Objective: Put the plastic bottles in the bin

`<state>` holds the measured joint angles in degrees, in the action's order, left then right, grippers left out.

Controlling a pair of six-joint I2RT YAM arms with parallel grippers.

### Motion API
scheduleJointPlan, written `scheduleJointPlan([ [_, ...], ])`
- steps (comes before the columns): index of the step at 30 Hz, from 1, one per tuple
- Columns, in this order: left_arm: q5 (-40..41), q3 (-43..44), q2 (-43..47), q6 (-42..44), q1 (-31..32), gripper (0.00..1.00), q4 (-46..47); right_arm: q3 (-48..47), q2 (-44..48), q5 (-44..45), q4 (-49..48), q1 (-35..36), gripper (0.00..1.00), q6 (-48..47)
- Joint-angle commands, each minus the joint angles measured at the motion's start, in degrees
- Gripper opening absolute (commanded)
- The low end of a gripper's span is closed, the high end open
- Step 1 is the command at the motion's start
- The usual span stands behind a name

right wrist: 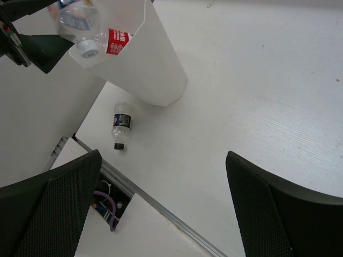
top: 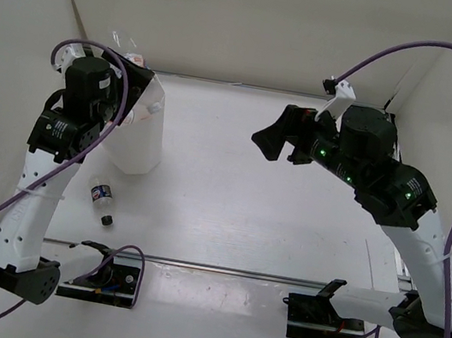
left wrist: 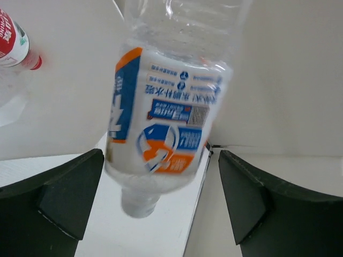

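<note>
– Blue-and-orange-labelled bottle (left wrist: 166,134), cap down, loose inside spread left end effector (left wrist: 161,155), over the bin (top: 138,150)?
– Yes, clear at wrist only. From overhead: dark-capped bottle (top: 101,194) lying on counter (top: 246,207) beside bin. Right end effector (right wrist: 163,155) spread, empty.

The blue-labelled bottle (left wrist: 166,123) is blurred, its base cut by the top edge.

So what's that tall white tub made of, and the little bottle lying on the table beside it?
The tub looks like white plastic with a matte finish: its wall is smooth and rounded, and it is possibly slightly see-through. The bottle beside it looks like clear, glossy plastic, since the table shows through its body.
</note>
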<state>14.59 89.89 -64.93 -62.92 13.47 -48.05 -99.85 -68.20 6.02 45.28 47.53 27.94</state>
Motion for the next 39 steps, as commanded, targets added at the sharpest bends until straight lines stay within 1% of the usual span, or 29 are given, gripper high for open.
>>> scheduleJointPlan([
  [1,-4.03,-0.33,2.52,-1.24,-1.51,1.0,-0.55,-2.44,-0.7,-0.21,-0.89,-0.24,1.0,-1.23],
  [4,-7.28,1.07,4.54,-2.73,-1.52,1.0,2.17,-3.07,-1.75,-0.75,-0.89,-0.24,1.0,-1.23],
  [7,-7.29,1.61,6.64,-4.05,-2.05,1.0,2.17,-2.54,-1.76,-0.75,-0.89,-0.24,1.0,-0.62],
  [9,-6.16,1.09,7.97,-4.06,-2.05,1.0,1.56,-1.14,-1.76,-1.36,-0.89,-0.24,1.0,-0.61],
  [12,-1.77,-0.76,11.48,-4.84,-2.05,1.0,-0.38,-0.61,-1.76,-1.36,-0.89,-0.24,1.0,-0.08],
  [13,-0.1,-2.59,13.49,-4.85,-2.05,1.0,-1.25,0.09,-1.76,-0.84,-0.89,-0.24,1.0,-0.08],
  [15,-0.09,-4.88,15.43,-4.24,-2.05,1.0,-2.21,0.1,-1.76,-0.84,-0.89,-0.24,1.0,-0.08],
  [16,-0.09,-7.59,17.18,-4.23,-2.05,1.0,-3.44,0.62,-1.76,-0.84,-0.89,-0.24,1.0,-0.08],
  [18,1.05,-11.47,19.04,-4.84,-2.05,1.0,-9.75,0.62,-1.76,-0.31,-0.89,-0.77,1.0,-0.08],
  [19,2.88,-16.19,21.05,-5.98,-2.05,1.0,-12.39,1.32,-1.76,-0.31,-1.41,-0.77,1.0,-0.08],
  [21,4.91,-20.87,23.08,-9.14,-2.05,1.0,-18.88,2.11,-1.14,-0.31,-1.42,-0.77,1.0,-0.08],
  [23,8.07,-26.66,26.07,-9.68,-2.05,1.0,-21.36,2.64,-1.14,-0.83,-1.42,-0.77,1.0,-0.08],
  [24,9.83,-27.91,26.77,-13.08,-2.05,1.0,-23.9,2.65,-1.14,-0.84,-1.42,-0.77,1.0,-0.08],
  [25,11.76,-28.79,27.3,-14.24,-2.05,1.0,-28.45,2.65,-1.14,-0.84,-1.42,-0.77,1.0,-0.08],
  [26,15.69,-30.63,27.92,-14.95,-2.05,1.0,-29.8,2.65,-1.14,-1.36,-1.42,-0.77,1.0,-0.08],
  [27,17.65,-31.69,27.92,-14.96,-2.05,1.0,-30.34,2.65,-1.14,-1.36,-1.42,-0.77,1.0,-0.08],
  [29,21.95,-35.11,27.92,-14.17,-2.05,1.0,-28.78,2.65,-1.14,-1.36,-1.42,-1.3,1.0,-0.08],
  [31,23.81,-37.32,27.4,-12.77,-2.05,1.0,-26.49,2.12,-1.14,-2.5,-1.42,-1.3,1.0,-0.6],
  [34,26.19,-41.62,25.82,-11.09,-2.05,1.0,-20.17,0.02,-2.37,-3.03,0.07,-1.3,1.0,-0.61],
  [37,29.0,-45.49,23.62,-11.09,-2.05,1.0,-15.87,-1.83,-2.99,-3.03,1.56,-1.3,1.0,-1.14],
  [39,31.19,-48.82,21.52,-13.71,-2.05,1.0,-15.23,-2.36,-2.99,-3.03,2.35,-1.3,1.0,-1.14],
])
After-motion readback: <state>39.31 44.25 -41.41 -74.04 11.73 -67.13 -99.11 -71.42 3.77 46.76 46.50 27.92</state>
